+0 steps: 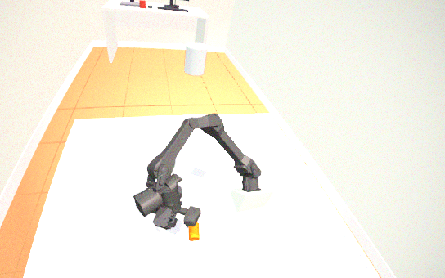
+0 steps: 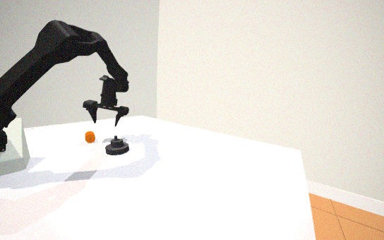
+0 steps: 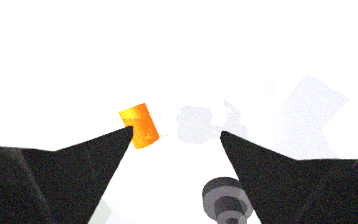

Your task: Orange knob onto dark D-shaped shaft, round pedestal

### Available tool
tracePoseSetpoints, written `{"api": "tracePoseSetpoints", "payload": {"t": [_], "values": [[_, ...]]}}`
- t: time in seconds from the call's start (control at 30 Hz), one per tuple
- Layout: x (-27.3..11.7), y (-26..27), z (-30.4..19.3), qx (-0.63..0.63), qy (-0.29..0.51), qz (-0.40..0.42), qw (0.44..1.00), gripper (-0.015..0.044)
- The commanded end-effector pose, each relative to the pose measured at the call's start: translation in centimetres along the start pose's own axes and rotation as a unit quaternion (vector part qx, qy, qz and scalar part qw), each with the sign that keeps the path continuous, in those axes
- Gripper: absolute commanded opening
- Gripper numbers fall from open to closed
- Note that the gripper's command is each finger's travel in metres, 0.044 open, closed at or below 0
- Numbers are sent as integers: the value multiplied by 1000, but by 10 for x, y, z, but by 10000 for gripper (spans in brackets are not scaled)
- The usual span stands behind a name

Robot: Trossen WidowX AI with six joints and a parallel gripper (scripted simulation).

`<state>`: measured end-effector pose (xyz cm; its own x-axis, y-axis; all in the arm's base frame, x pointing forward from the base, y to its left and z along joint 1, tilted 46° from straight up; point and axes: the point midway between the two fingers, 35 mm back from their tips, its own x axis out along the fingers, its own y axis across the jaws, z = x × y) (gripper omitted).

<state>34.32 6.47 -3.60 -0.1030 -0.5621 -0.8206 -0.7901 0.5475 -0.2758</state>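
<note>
The pincer is held wide open above the surface, with nothing gripped, while the orange knob is left lying on its side near the round pedestal, well off its shaft. No part of the fitting is done: the knob is still to be picked up, stood upright, turned until the flats are matched, pushed fully down and released. One knob, one pedestal and one shaft are seen.

The wrist view's lower edge seems to crop the round pedestal; the top view hides it.
</note>
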Motion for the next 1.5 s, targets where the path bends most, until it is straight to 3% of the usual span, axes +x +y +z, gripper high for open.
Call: {"api": "tracePoseSetpoints", "payload": {"t": [0.0, 0.17, 1.47], "values": [[5, 46, 1, -116, 82, -47, 989, 440], [4, 82, -1, -220, 154, -104, 958, 440], [69, 69, -7, -220, 155, -105, 958, 440]]}}
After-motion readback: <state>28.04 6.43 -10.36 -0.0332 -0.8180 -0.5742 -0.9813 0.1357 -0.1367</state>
